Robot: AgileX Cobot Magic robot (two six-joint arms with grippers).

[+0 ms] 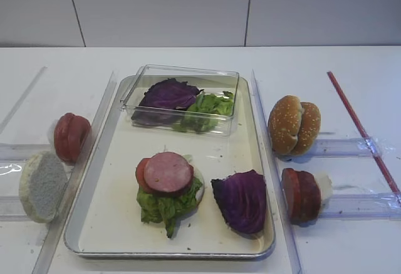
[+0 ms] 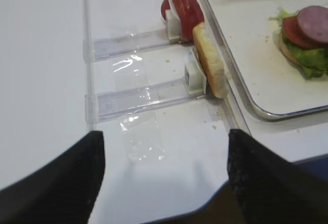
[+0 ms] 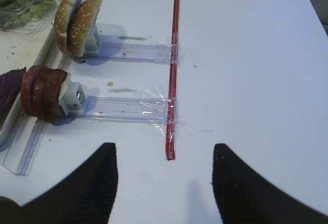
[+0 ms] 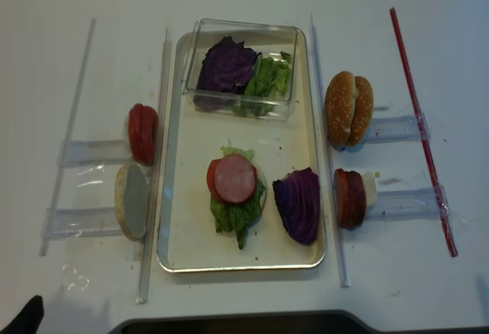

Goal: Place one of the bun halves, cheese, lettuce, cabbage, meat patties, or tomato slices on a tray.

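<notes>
One cabbage leaf [image 1: 241,200] is being shown lying flat on the tray [image 1: 119,161], well ahead of the left gripper [image 2: 164,147] and off to its right; a second purple leaf is being kept with lettuce [image 1: 210,108] in the clear plastic box [image 1: 182,98] at the tray's far end. One stack [image 1: 169,186] is being displayed beside the cabbage: a pink meat patty on top, one tomato slice under it, green lettuce and a pale bun half at the bottom. Two sesame bun halves [image 3: 77,24] are being held upright in a clear holder ahead of the right gripper [image 3: 164,157] and to its left, with dark red slices [image 3: 43,93] in the nearer holder; their number is not being made clear. Ahead of the left gripper, one bun half [image 2: 209,60] and red tomato slices [image 2: 183,9] are being stood on edge. One red strip [image 3: 173,70] is being seen straight ahead of the right gripper.

Both grippers are being cut off at the frame edge; only dark fingers are being shown. Each is being held partly open, gripping and touching nothing
</notes>
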